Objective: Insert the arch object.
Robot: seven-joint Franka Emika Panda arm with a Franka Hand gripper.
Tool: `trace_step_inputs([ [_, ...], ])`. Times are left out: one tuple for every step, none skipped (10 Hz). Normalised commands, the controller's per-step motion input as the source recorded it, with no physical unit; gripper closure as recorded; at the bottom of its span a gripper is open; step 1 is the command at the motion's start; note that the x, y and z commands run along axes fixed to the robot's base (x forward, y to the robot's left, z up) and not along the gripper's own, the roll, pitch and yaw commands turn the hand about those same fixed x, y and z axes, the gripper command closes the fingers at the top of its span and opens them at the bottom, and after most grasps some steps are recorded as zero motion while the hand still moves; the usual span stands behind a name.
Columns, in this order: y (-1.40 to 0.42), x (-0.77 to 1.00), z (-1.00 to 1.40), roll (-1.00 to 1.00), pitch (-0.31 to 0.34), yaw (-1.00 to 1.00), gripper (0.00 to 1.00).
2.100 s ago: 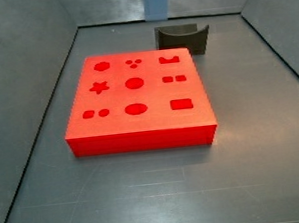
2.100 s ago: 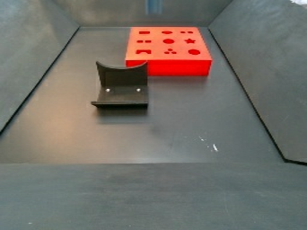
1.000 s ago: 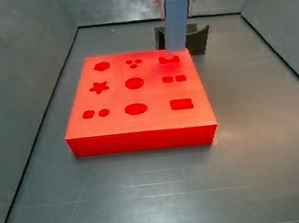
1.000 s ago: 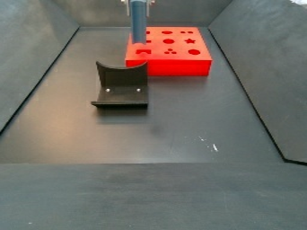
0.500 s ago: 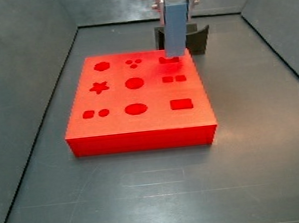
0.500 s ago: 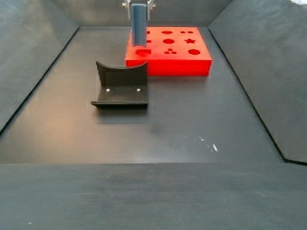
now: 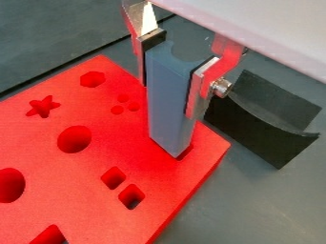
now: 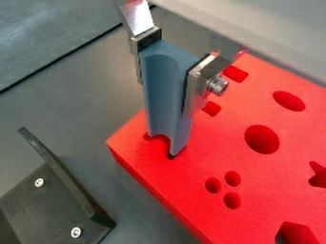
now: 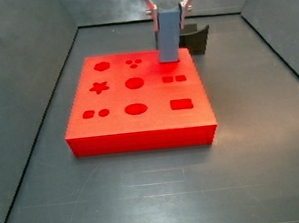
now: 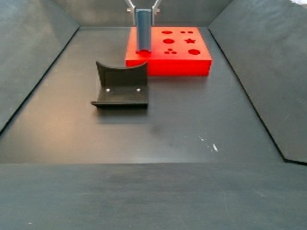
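The arch object [image 7: 173, 95] is a slim upright blue-grey block, also seen in the wrist view [image 8: 163, 95] and in both side views [image 9: 168, 33] [image 10: 143, 30]. My gripper [image 7: 176, 59] is shut on its upper part, silver fingers [image 8: 205, 74] on either side. The block's lower end rests at or just above the red board [image 9: 138, 103], at the board's corner nearest the fixture [image 10: 120, 85], over the arch-shaped hole. That hole is hidden by the block.
The red board [image 7: 76, 172] has several shaped holes: star, circles, squares, a rectangle. The dark fixture with a curved top [image 9: 190, 37] stands on the grey floor beside the board. Grey walls enclose the floor on the sides.
The gripper has come down with the arch object, from above the board's corner until its lower end meets the board. Board and fixture have not moved.
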Motion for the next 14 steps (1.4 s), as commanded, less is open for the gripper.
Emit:
trace_step_inputs([
  [0.09,0.13,-0.10,-0.01,-0.004,0.05,1.00],
  [0.07,0.16,-0.16,0.00,-0.003,0.04,1.00],
  [0.03,0.06,-0.17,0.00,-0.011,0.03,1.00],
  [0.00,-0.01,-0.19,0.00,-0.051,0.00,1.00],
  [0.00,-0.15,-0.19,0.02,-0.050,0.00,1.00],
  [-0.06,-0.18,-0.18,0.05,-0.053,0.00,1.00],
  [-0.05,0.00,-0.27,0.00,-0.066,0.00,1.00],
  [0.00,0.31,-0.50,0.02,-0.070,0.00,1.00],
  [0.00,0.43,-0.70,0.00,-0.114,0.00,1.00],
  [0.00,0.41,-0.71,0.02,-0.099,-0.01,1.00],
  [0.03,0.05,-0.64,0.13,-0.040,0.00,1.00],
  [0.00,-0.08,-0.73,0.20,-0.020,0.00,1.00],
  [0.00,-0.05,-0.85,0.22,-0.024,-0.03,1.00],
  [-0.02,0.00,-0.89,0.16,-0.041,-0.05,1.00],
])
